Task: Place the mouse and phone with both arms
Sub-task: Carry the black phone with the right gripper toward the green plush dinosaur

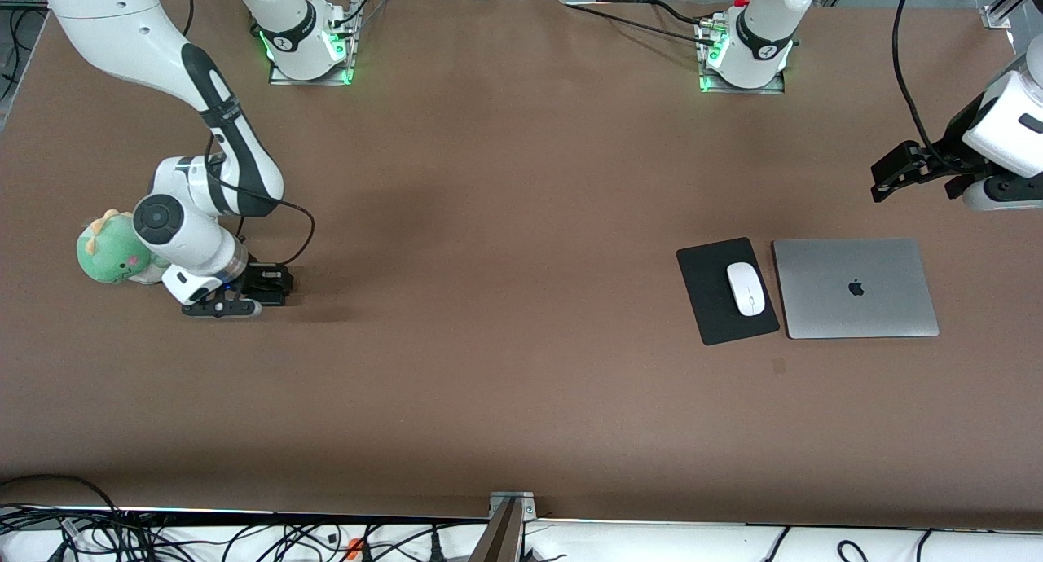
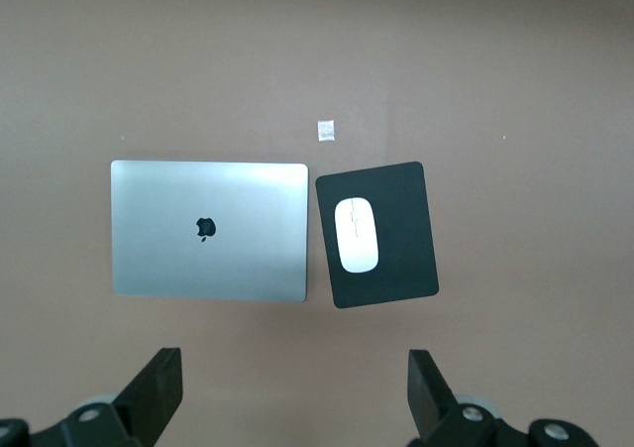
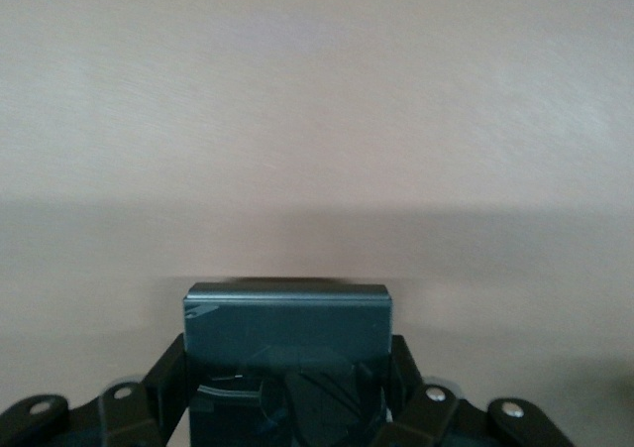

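A brown bench [image 1: 505,220] carries a pad [image 1: 715,318] on which the mouse [image 1: 745,288] lies, beside a laptop [image 1: 855,288]. The left end effector [image 1: 888,173] is held spread wide, aloft. The right end effector [image 1: 244,297] is clamped around the phone [image 3: 287,323] near a plush [image 1: 106,248].

Even, fairly bright overhead light covers the table [image 1: 505,301], with soft shadows. A dim shadow lies just beside the right gripper [image 1: 269,289], toward the left arm's end, and darkens the cloth under it in its wrist view. The laptop [image 2: 208,231] lid shows mild glare below the left gripper [image 2: 292,402]. The right wrist view looks soft, the phone [image 3: 287,338] slightly blurred.
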Controlling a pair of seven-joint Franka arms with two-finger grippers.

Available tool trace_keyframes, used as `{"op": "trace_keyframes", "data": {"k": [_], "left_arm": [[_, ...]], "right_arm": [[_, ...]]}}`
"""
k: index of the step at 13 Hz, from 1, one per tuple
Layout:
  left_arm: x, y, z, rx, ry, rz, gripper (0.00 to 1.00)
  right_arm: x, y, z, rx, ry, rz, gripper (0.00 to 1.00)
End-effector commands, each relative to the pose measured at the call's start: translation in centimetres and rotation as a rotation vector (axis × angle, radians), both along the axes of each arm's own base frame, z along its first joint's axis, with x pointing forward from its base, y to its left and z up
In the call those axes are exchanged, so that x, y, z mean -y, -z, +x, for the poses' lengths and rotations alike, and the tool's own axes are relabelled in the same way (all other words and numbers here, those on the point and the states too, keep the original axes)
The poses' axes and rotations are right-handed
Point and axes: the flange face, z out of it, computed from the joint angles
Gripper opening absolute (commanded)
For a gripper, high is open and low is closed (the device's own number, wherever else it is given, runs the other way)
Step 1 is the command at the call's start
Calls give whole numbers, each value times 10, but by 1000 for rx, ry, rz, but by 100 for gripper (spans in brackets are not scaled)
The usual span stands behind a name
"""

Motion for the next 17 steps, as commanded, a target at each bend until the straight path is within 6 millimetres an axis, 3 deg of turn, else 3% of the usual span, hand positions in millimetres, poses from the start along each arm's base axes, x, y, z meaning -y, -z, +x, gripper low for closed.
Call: {"op": "trace_keyframes", "data": {"k": [1, 5, 9, 11, 12, 13, 14, 17], "left_arm": [[-1, -2, 9, -6, 16, -9, 100], [3, 5, 13, -15, 33, 4, 100], [12, 11, 16, -24, 32, 3, 100], [11, 12, 16, -25, 32, 3, 100], [11, 12, 16, -25, 32, 3, 100], [10, 12, 16, -25, 29, 4, 100], [9, 12, 16, -25, 27, 4, 100], [9, 12, 16, -27, 27, 4, 100]], "right_arm": [[16, -7, -17, 18, 0, 15, 26], [25, -9, -37, 1, 11, 16, 27], [50, -1, -47, 32, -23, 13, 28], [52, 2, -48, 29, -20, 13, 30], [53, 5, -48, 35, -15, 14, 44], [53, 10, -47, 43, -15, 14, 75], [52, 13, -47, 38, -17, 14, 100], [49, 7, -45, 29, -26, 15, 100]]}}
